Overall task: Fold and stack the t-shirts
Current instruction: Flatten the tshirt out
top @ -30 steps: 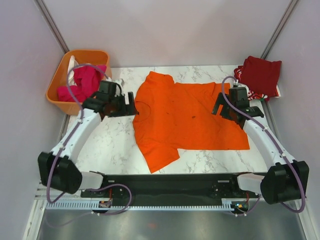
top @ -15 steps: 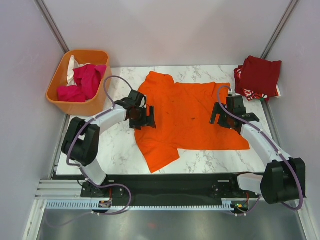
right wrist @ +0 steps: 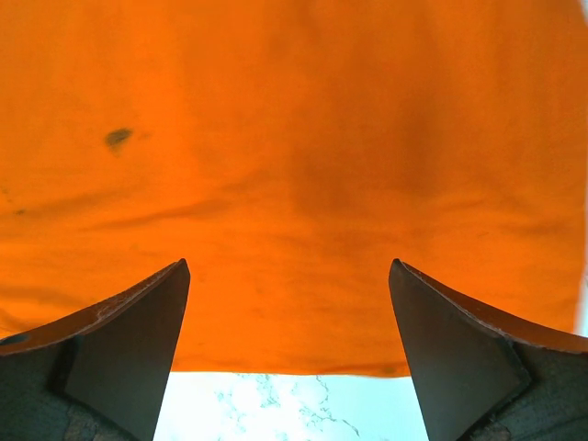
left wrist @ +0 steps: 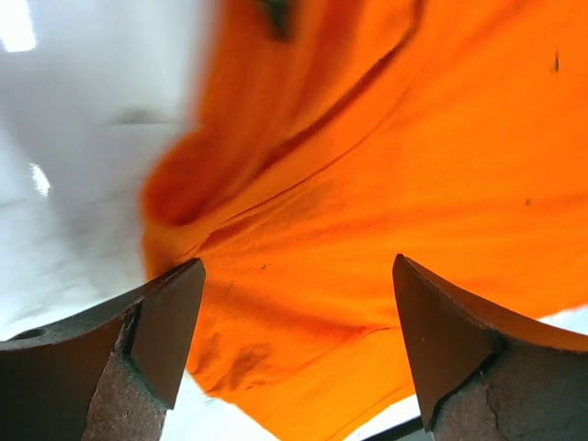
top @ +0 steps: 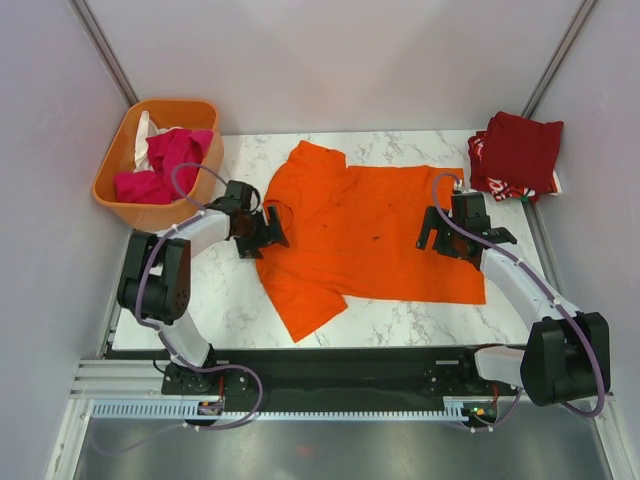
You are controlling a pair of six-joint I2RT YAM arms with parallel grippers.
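Observation:
A bright orange t-shirt lies spread on the marble table. My left gripper is open at the shirt's left edge, near the collar, and its wrist view shows orange cloth between the wide jaws. My right gripper is open over the shirt's right part, and its wrist view shows the shirt's hem between the jaws. Folded dark red and red-and-white shirts are stacked at the back right. A magenta shirt and a white one lie in the basket.
A rigid orange plastic basket stands on the table's back left corner. Pale walls close in on both sides and behind. The arms' black base rail runs along the near edge.
The left gripper has come down at the shirt's left edge. The shirt has shifted slightly left, its right hem drawn in. The right gripper has come down a little.

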